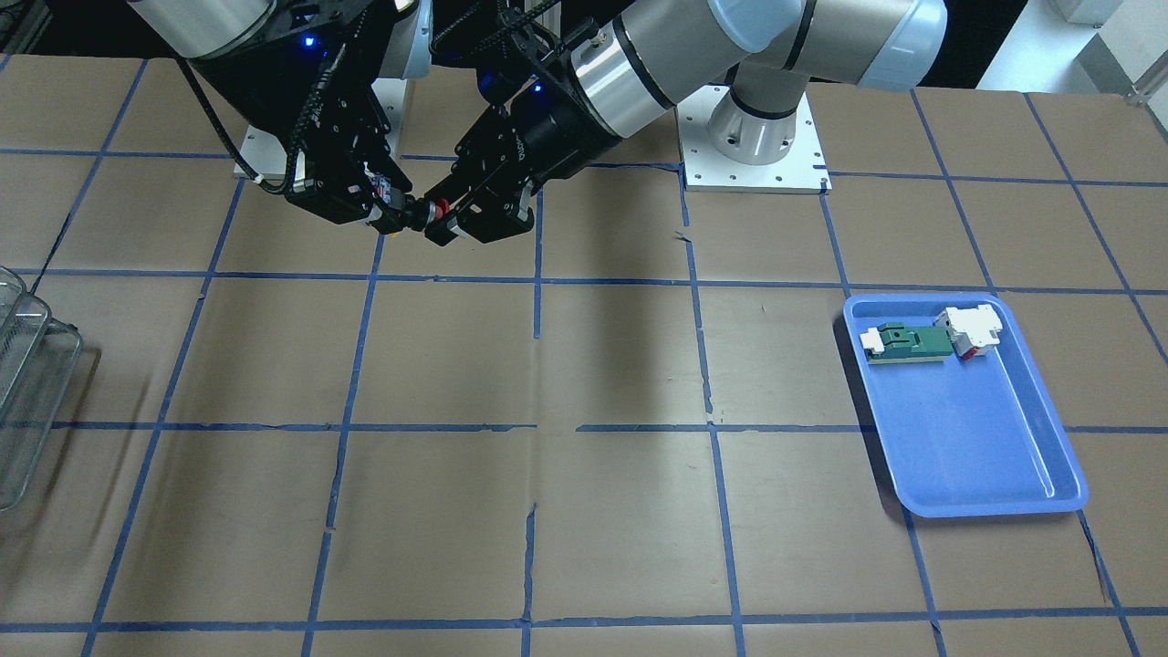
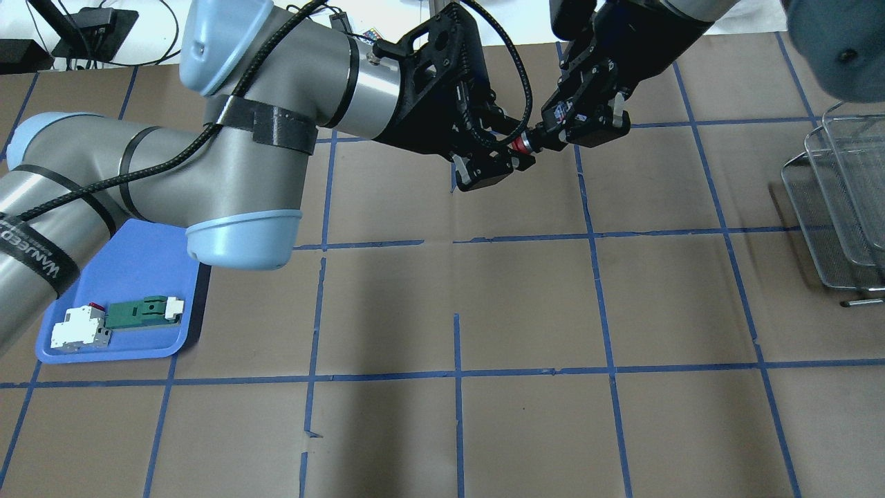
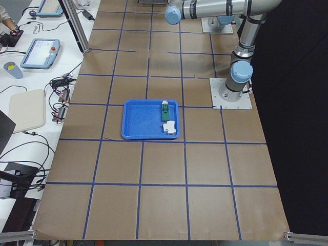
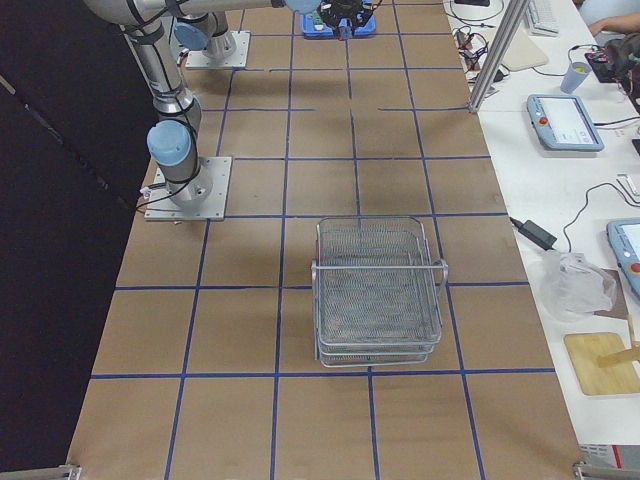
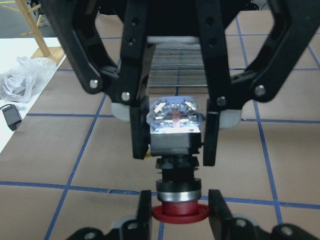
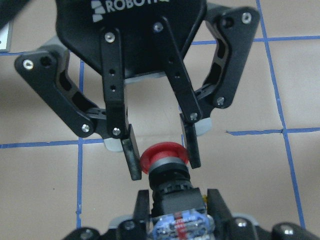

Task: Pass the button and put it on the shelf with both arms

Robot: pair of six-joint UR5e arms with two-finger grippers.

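The button [image 1: 438, 210] hangs level in the air above the table's far middle, held between the two grippers. In the left wrist view my left gripper [image 5: 180, 196] has its fingers against both sides of the red head [image 5: 180, 214]. In the right wrist view my right gripper [image 6: 177, 194] is shut on the clear bluish rear block [image 6: 178, 224]. The two grippers face each other tip to tip, left gripper [image 2: 513, 151], right gripper [image 2: 551, 135]. The wire-mesh shelf [image 2: 840, 207] stands at the table's right end, far from both.
A blue tray [image 1: 967, 456] on the robot's left side holds a green-and-white flat part [image 1: 908, 344] and a white-and-red block [image 1: 969, 330]. The arms' base plate [image 1: 753, 155] sits at the table's robot side. Brown table with blue tape grid lies below.
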